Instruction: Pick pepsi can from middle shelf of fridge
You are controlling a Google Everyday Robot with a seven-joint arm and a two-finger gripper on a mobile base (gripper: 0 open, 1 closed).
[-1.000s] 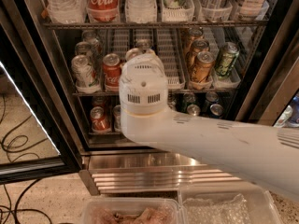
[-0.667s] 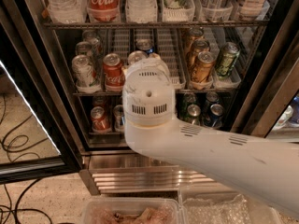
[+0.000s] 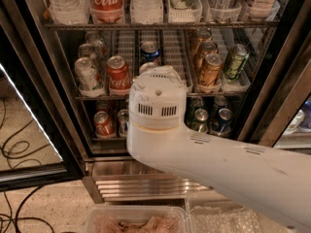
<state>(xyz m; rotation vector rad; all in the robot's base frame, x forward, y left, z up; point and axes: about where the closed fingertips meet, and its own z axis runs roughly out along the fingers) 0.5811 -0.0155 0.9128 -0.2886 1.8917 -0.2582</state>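
Status: a can is gripped and being drawn out, as we judge it. A pepsi can (image 3: 149, 51) stands upright in a white slotted lane of the middle shelf (image 3: 173, 47), toward the back, with nothing gripping it that we can see. The fridge (image 3: 146, 184) stands open, so access is done. The approach is over. Drawing the gripped can fully out is left. Arm pose: the white arm (image 3: 233, 164) enters from 4 o'clock of the view, runs up and left, and ends near centre frame in a round vented wrist housing (image 3: 156, 106) pointed into the cooler. The end effector (image 3: 160, 74) lies beyond that housing, at its 12 o'clock, about level with the front edge of the middle shelf. Mostly its white base shows, but it is closed. That standing pepsi can sits at 12 o'clock from the end effector, near but apart by our reading, with the line-up close to straight. Neighbours: a red Coca-Cola can (image 3: 118, 74) at 10 o'clock of the housing, bronze-gold cans (image 3: 210, 69) at 2 o'clock, and a green can (image 3: 235, 62) further out the same way. We judge the narrow lane the tight point for what remains.
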